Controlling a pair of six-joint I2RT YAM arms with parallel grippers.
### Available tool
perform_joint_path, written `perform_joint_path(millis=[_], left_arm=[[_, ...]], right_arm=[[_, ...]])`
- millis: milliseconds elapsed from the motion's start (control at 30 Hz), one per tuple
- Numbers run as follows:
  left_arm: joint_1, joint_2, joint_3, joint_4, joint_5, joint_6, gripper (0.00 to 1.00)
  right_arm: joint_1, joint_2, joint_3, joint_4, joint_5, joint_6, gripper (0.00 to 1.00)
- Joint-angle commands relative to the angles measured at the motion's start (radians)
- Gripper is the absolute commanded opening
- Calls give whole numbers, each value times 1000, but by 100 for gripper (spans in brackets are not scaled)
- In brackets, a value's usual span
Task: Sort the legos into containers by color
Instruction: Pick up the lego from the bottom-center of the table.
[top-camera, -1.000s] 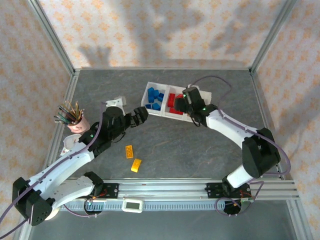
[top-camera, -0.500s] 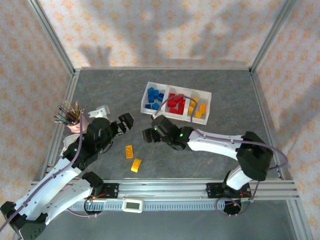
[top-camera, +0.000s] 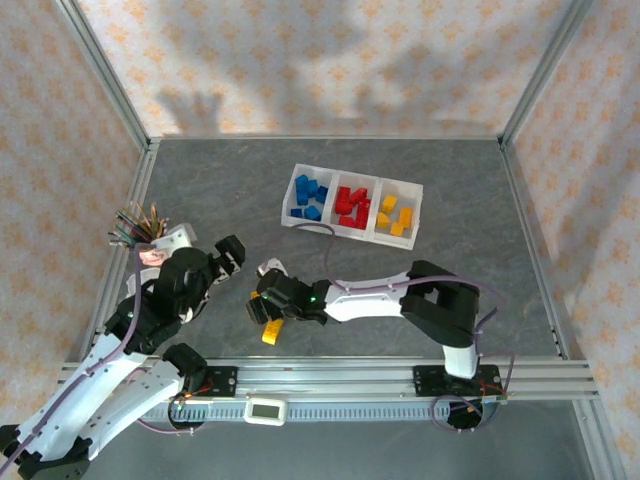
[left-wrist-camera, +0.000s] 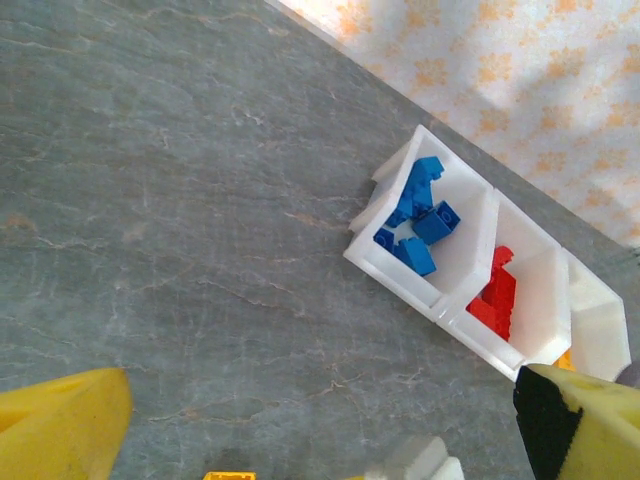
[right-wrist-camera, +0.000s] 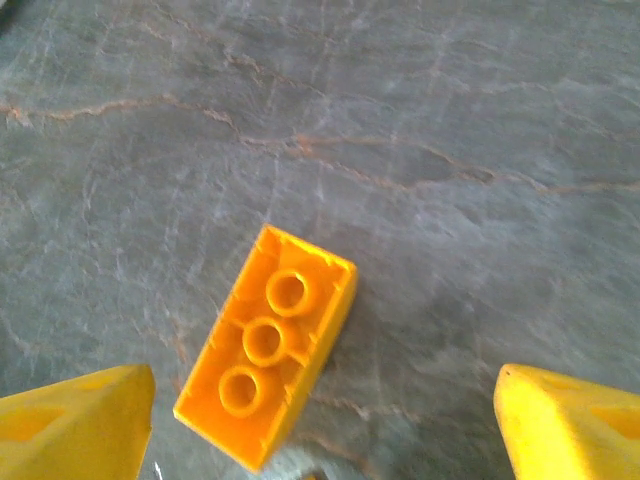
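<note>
An orange-yellow oblong lego (right-wrist-camera: 268, 345) lies hollow side up on the grey table, between the spread fingertips of my right gripper (right-wrist-camera: 320, 425), which is open and not touching it. From above, that right gripper (top-camera: 262, 307) hovers low at the front left, and another yellow lego (top-camera: 272, 332) lies just in front of it. The white tray of containers (top-camera: 334, 228) holds blue legos (top-camera: 310, 198), red legos (top-camera: 352, 207) and yellow legos (top-camera: 396, 215), each colour in its own compartment. My left gripper (top-camera: 224, 256) is open and empty, to the left of the right one. Its wrist view shows the tray (left-wrist-camera: 400, 285).
A pink cup of pencils (top-camera: 143, 240) stands at the left edge, close behind my left arm. A purple cable (top-camera: 330, 255) runs along the right arm to the wrist. Metal frame rails border the table.
My right arm has swung from the tray to the front left, down over the yellow lego, with its jaws spreading wider. My left arm has drawn back toward the near left.
</note>
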Motion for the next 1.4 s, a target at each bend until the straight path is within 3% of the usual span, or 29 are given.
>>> perform_joint_path(millis=[0,300,533,767,933,1133,1367], left_arm=[[9,-24,18,-65,-49,-27,99],[8,-32,5,-63,-66,-30,99],[8,-18,-4,-38,-56,-20,99],[9,-12,-10,-17,-44,-16,99],[8,-8,-16,5,-29,-15,99],[8,-6,-1,-11,-25,-1,99],[9,1,-7,17,1,14,99]], right_arm=[[5,51,73,-26,79,16,88],[18,158,173,-119,115,6,87],[19,121,133,-181,159,14,82],[19,65,82,-222,186,2,64],[18,105,122,-213,177,-51,58],[8,121,147,-204,155,-64,44],[-16,45,108,-196,127,-57,31]])
